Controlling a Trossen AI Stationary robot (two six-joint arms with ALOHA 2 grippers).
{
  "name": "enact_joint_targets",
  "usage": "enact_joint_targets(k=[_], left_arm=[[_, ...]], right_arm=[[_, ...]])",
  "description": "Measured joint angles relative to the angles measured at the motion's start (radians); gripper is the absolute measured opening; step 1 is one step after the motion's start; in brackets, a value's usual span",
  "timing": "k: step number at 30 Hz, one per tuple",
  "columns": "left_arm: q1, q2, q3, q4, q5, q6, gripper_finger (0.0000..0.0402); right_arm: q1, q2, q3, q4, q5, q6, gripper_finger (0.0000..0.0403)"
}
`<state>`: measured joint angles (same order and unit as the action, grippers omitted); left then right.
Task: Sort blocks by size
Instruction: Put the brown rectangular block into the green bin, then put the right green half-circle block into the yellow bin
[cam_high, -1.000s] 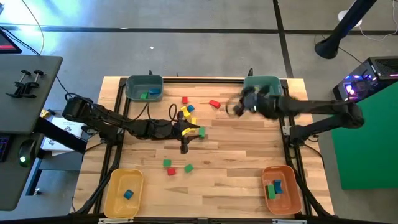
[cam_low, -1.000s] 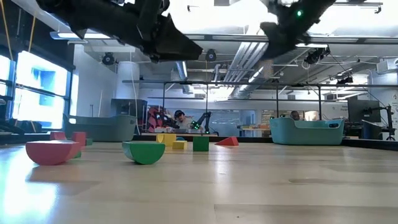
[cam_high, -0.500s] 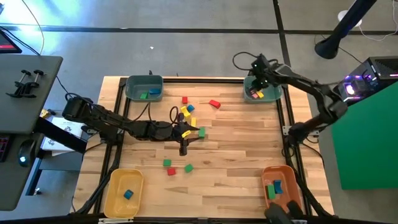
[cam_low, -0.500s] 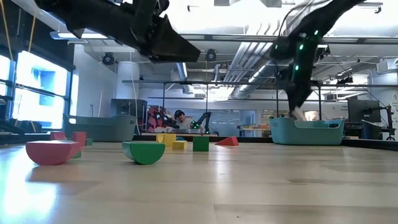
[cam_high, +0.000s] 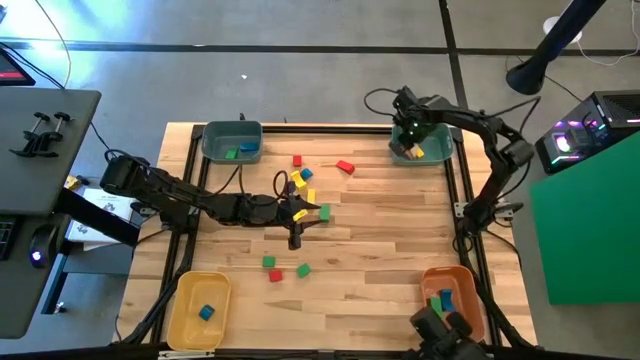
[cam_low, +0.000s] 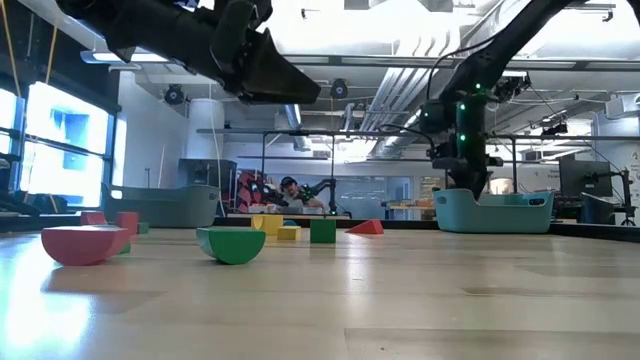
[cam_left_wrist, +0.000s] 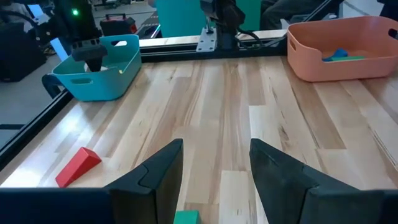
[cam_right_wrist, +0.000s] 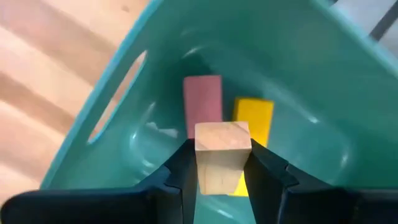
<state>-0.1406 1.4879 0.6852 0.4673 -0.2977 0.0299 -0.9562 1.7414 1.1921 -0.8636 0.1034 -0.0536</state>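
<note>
The right tool (cam_right_wrist: 219, 163) grips a tan block (cam_right_wrist: 222, 155) by its flat sides over the teal bin (cam_right_wrist: 124, 99). The block looks light, rigid and smooth-faced. The left tool (cam_left_wrist: 214, 168) hangs open and empty above the worktop (cam_left_wrist: 236, 99).

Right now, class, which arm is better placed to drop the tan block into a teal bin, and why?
The right. Its gripper already grips the tan block over the teal bin, above a pink block and yellow block. The left gripper is open mid-table.
</note>
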Motion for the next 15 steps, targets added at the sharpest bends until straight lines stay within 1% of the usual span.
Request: enact_joint_targets(k=[3, 5, 8, 10, 12, 15], left_arm=[[0.0, 0.0, 0.0, 0.0, 0.0, -0.002, 0.0172], [0.0, 0.0, 0.0, 0.0, -0.001, -0.002, 0.0172], [0.0, 0.0, 0.0, 0.0, -0.001, -0.003, 0.0172], [0.0, 0.0, 0.0, -0.001, -0.002, -0.006, 0.0172], [0.0, 0.0, 0.0, 0.0, -0.002, -0.019, 0.0172], [0.0, 0.0, 0.0, -0.002, -0.002, -0.027, 0.0172]], right_arm=[[0.0, 0.009, 0.0, -0.023, -0.001, 0.0, 0.0102], [0.0, 0.009, 0.0, -0.027, 0.001, 0.001, 0.0127], [0.0, 0.007, 0.0, -0.036, 0.007, 0.003, 0.0176], [0.0, 0.005, 0.0, -0.042, 0.009, 0.003, 0.0196], [0.001, -0.004, 0.0, -0.046, 0.009, 0.003, 0.0206], [0.001, -0.041, 0.0, -0.05, 0.016, -0.001, 0.0209]])
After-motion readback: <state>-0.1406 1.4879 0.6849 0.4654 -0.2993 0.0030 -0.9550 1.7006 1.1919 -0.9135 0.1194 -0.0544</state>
